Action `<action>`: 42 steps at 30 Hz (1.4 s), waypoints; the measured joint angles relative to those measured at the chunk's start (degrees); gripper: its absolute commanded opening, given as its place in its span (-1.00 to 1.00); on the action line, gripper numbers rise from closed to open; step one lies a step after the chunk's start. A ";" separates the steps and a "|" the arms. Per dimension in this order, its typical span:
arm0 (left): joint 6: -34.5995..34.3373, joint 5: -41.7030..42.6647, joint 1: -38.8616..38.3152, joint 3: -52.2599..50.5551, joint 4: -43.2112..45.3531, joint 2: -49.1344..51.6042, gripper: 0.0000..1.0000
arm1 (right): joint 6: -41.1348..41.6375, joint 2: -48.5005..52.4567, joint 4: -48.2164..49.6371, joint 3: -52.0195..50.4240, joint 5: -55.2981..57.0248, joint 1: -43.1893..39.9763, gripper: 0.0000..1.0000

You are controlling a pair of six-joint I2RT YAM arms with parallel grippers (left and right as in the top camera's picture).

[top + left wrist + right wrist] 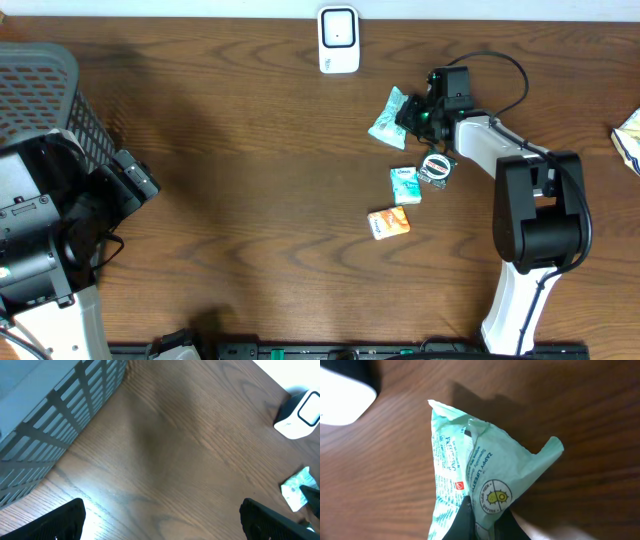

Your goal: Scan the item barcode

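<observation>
A mint-green wipes packet (387, 117) lies at the back right of the table, below and right of the white barcode scanner (339, 40). My right gripper (413, 115) is shut on the packet's near edge. In the right wrist view, the crumpled packet (485, 470) is pinched between the dark fingers of the right gripper (487, 522), and the scanner (340, 395) shows at the top left. My left gripper (162, 525) stands open over bare wood with nothing between its fingers. It sits far left by the basket, where the overhead view shows the left gripper (138, 185).
A grey mesh basket (50, 80) stands at the far left. Near the right arm lie a small teal packet (405, 184), an orange packet (389, 223) and a round clear-wrapped item (436, 168). A pale bag (630, 140) sits at the right edge.
</observation>
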 measured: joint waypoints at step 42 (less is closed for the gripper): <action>0.00 0.00 0.00 0.00 0.00 0.00 0.95 | -20.81 -20.31 8.57 -1.22 -8.79 9.27 -0.97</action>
